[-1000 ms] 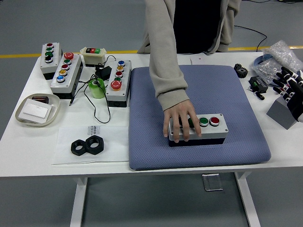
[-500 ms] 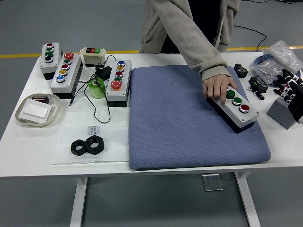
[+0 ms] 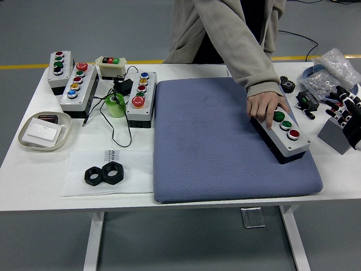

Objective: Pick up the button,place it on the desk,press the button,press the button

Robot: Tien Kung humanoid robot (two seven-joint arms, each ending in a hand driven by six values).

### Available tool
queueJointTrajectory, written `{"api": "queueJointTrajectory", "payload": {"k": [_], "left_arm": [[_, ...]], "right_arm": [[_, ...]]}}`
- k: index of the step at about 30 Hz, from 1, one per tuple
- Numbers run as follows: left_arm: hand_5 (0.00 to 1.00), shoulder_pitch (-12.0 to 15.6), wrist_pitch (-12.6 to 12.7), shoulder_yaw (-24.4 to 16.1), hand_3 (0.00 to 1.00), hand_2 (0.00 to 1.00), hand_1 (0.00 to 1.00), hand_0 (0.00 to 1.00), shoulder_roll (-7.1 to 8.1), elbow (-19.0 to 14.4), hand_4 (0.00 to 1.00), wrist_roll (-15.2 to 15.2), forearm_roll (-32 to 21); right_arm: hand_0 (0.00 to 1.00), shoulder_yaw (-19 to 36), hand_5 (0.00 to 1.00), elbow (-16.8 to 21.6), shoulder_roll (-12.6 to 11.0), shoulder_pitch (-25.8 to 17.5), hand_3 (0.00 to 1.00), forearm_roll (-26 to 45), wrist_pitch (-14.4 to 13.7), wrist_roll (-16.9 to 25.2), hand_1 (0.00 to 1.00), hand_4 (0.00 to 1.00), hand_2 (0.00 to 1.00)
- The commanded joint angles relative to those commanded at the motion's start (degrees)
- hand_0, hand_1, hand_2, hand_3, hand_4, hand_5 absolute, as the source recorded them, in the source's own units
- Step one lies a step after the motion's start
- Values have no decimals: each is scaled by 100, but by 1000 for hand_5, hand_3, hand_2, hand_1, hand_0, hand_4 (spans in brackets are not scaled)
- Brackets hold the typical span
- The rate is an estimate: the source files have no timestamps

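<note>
Head view, left to right. At the table's (image 3: 34, 169) far left corner stand two button boxes (image 3: 60, 69), with a small three-light box (image 3: 114, 64) and a third box (image 3: 141, 97) just beside them; a green tape roll (image 3: 115, 105) sits between, with a black cable trailing toward the near edge. A tray (image 3: 44, 131) lies at the left edge, and two black nuts (image 3: 104, 175) rest on a clear sheet near the near edge.

A blue pad (image 3: 214, 141) covers the table's middle. The task's button box (image 3: 280, 131) lies at the pad's right edge, angled, its two green buttons and one red facing up. A person's hand (image 3: 265, 105) rests on the box's far end, fingers laid flat over it, the sleeve reaching in from the far side.

At the table's right edge the robot's right hand (image 3: 347, 110) hovers, well apart from the box; its fingers look loosely spread and hold nothing. A grey block (image 3: 337, 135) stands beside it, with a bag of parts (image 3: 330, 70) at the far right corner. No left arm shows.

The box already lies flat on the pad, so it could be waiting for pickup or already set down. No robot finger is on any button, so whether a press has been made cannot be told.
</note>
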Motion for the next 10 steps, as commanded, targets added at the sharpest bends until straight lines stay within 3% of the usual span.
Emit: {"api": "queueJointTrajectory", "payload": {"k": [10], "left_arm": [[998, -44, 2, 44, 820, 849, 828, 749, -11, 0, 618, -20, -81]], "right_arm": [[920, 13, 456, 8, -2, 21, 860, 6, -43, 5, 826, 587, 849]]}}
